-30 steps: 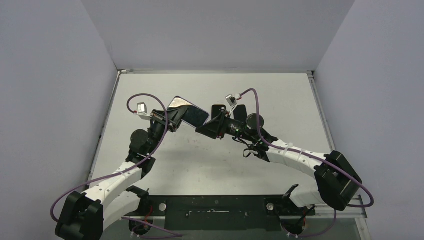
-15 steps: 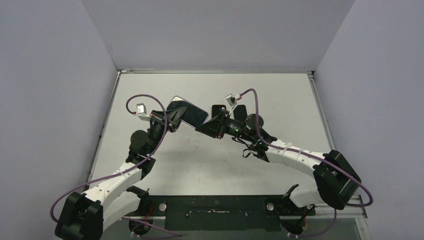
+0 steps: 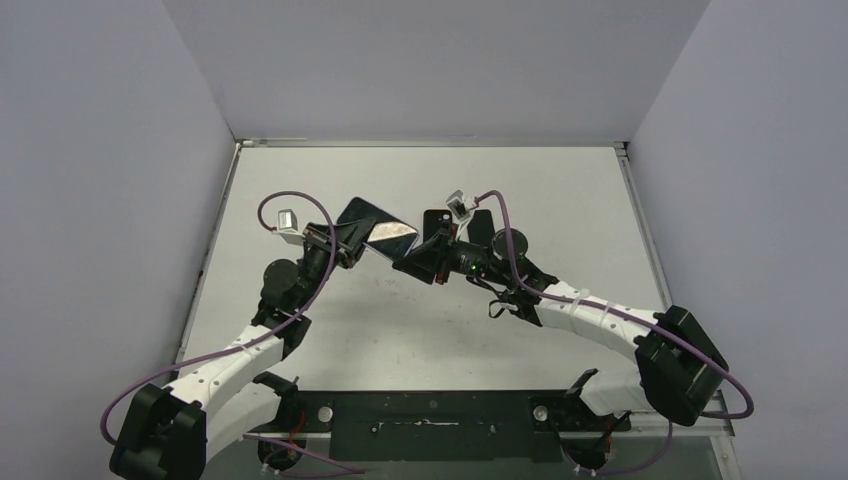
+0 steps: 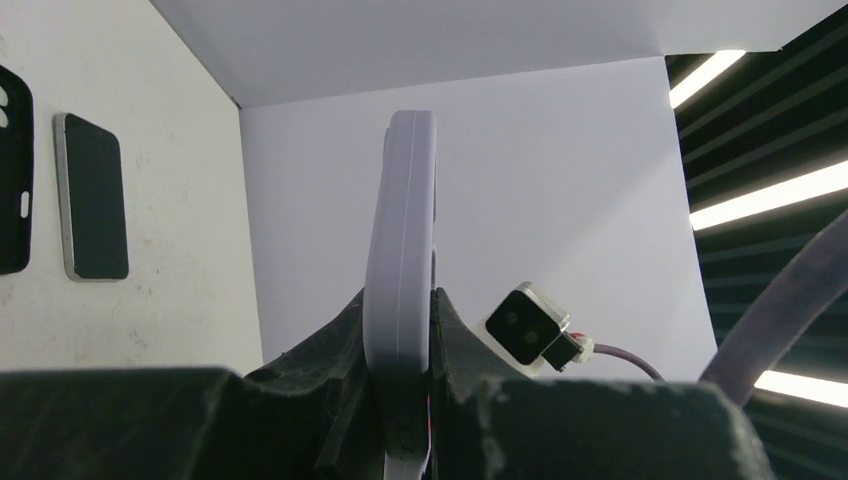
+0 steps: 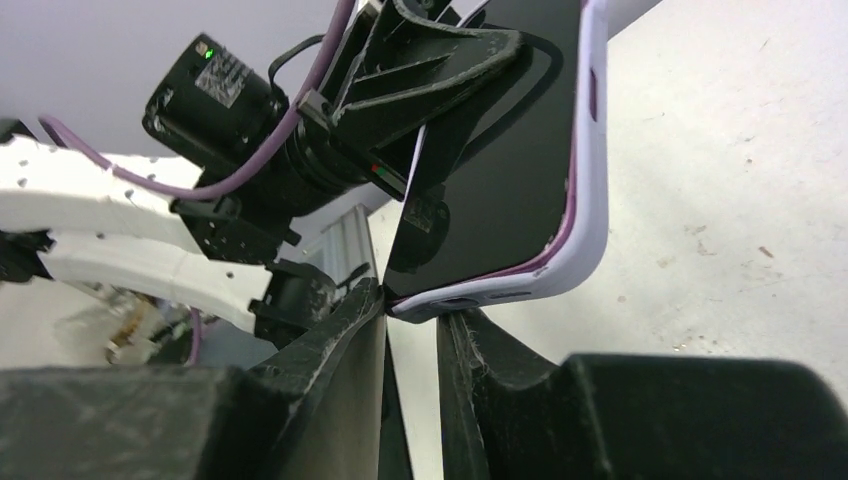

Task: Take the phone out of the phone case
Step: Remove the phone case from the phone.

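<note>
The phone in its lavender case (image 3: 375, 228) is held in the air above the table's middle. My left gripper (image 3: 350, 241) is shut on it; in the left wrist view the case (image 4: 401, 230) stands edge-on between the fingers (image 4: 400, 335). In the right wrist view the black screen (image 5: 505, 160) faces the camera inside the lavender case (image 5: 590, 215). My right gripper (image 5: 415, 310) has its jaws a narrow gap apart. Its fingertips (image 5: 375, 300) touch the case's lower corner, which sits between them. It also shows in the top view (image 3: 407, 262).
A second bare phone (image 4: 93, 197) and an empty black case (image 4: 12, 170) lie on the table behind the grippers; both also show in the top view, the phone (image 3: 433, 218) and the case (image 3: 481, 222). Walls enclose the table on three sides.
The glare on the cased phone has moved toward the right end. My right gripper has rolled and closed at the phone's lower corner.
</note>
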Controlling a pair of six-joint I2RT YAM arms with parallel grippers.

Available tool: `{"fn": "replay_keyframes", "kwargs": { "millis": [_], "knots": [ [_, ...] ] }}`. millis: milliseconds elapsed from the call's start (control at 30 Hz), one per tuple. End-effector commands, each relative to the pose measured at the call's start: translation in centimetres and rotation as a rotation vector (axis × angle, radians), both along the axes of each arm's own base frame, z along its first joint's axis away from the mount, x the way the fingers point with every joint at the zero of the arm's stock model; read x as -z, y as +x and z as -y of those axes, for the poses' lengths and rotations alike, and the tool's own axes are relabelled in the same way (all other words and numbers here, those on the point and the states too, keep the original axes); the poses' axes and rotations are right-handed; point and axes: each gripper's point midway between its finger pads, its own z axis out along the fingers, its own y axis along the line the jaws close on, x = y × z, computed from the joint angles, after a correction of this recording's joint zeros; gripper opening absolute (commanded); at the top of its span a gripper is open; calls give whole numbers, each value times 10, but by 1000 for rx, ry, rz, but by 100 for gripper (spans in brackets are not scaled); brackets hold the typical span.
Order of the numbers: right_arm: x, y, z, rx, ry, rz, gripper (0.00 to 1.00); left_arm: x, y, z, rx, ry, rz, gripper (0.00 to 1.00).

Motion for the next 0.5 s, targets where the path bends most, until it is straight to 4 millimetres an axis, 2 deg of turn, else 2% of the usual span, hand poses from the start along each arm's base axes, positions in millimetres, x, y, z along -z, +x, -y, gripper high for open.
{"fn": "replay_keyframes", "kwargs": {
  "millis": [0, 300, 467],
  "knots": [
    [-7, 3, 7, 13, -108, 307, 0, -42, -17, 14, 119, -73, 69, 0],
    [4, 28, 14, 87, -267, 492, 0, -55, -29, 24, 212, -83, 102, 0],
    [8, 27, 16, 70, -290, 515, 0, -55, -32, 21, 215, -65, 119, 0]
  ]
}}
